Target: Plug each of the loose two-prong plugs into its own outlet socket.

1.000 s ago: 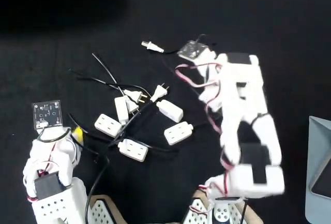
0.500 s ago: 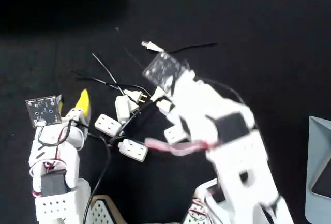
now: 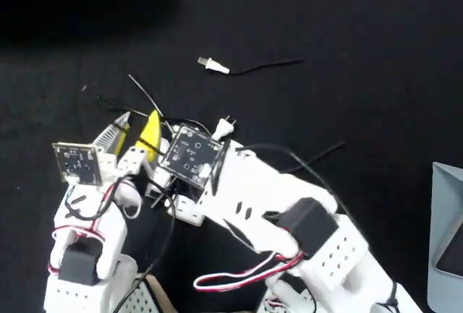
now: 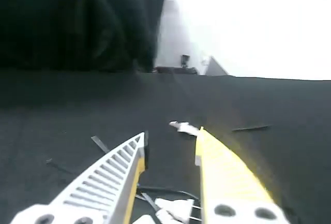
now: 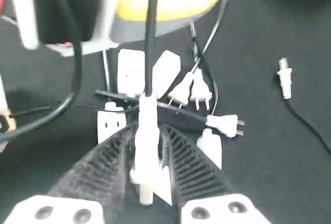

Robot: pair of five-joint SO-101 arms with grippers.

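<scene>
Right gripper [image 5: 147,131]: clamped on a white held plug [image 5: 146,157], whose black cord [image 5: 150,38] leads out past the fingertips.
Left gripper [image 4: 171,137]: released, nothing between the fingers, above the bench [image 3: 376,74].
Outlet sockets [image 5: 130,71]: white blocks clustered on the bench among tangled cords.
Loose plugs [image 5: 190,93]: three lie in the cluster.
Far plug [image 3: 213,65]: lies alone, well apart from the cluster.

High view: diffuse overhead light. The black table [image 3: 376,53] reflects little, and its far left strip is darkest. The white arms [image 3: 253,197] read bright. Left wrist view: glare overexposes the room [image 4: 258,22] beyond the table. Right wrist view: even light; the plug [image 5: 146,131] casts only a weak shadow.
</scene>
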